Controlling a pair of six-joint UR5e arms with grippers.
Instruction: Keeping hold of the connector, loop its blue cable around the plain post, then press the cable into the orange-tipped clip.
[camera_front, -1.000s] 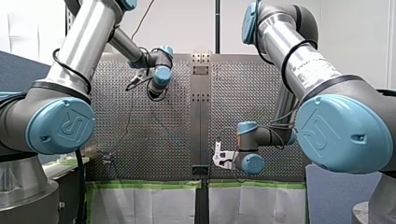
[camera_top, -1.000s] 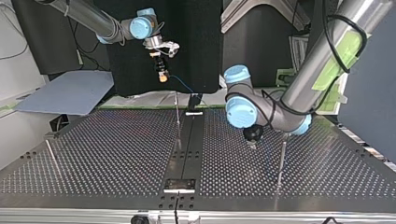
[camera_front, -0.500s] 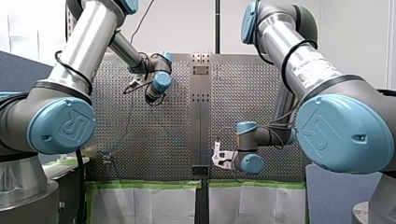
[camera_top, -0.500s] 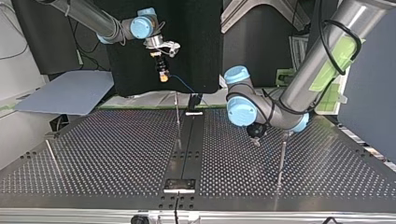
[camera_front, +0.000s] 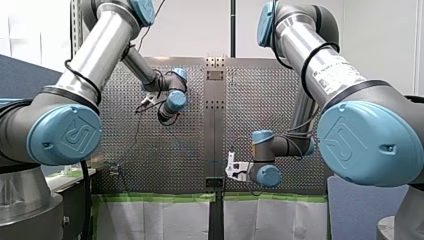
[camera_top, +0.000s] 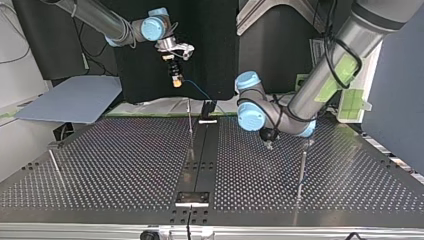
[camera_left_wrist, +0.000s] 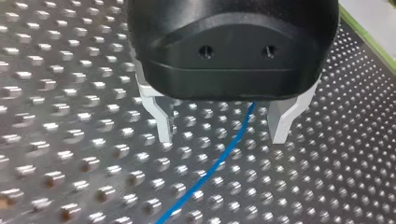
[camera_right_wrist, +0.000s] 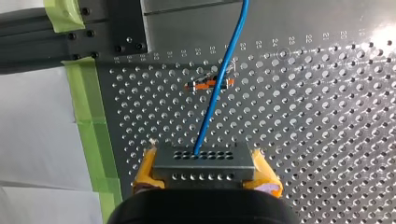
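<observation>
I count two end effectors, my left end effector (camera_left_wrist: 222, 135) and my right end effector (camera_right_wrist: 204, 167); one connector (camera_right_wrist: 204, 158); one blue cable (camera_right_wrist: 219, 79); one orange-tipped clip (camera_right_wrist: 208, 85); three thin posts in the top view, a left post (camera_top: 56, 167), a middle post (camera_top: 190, 122) and a right post (camera_top: 301, 170); and one perforated surface (camera_top: 125, 165)

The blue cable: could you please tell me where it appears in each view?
Front view: too faint to place.
Top view: blue cable slopes down from my right gripper.
Left wrist view: blue cable lies between the open jaws of my left gripper.
Right wrist view: leaves the connector, passing above the orange-tipped clip.
Shared landmark: the perforated table.
</observation>
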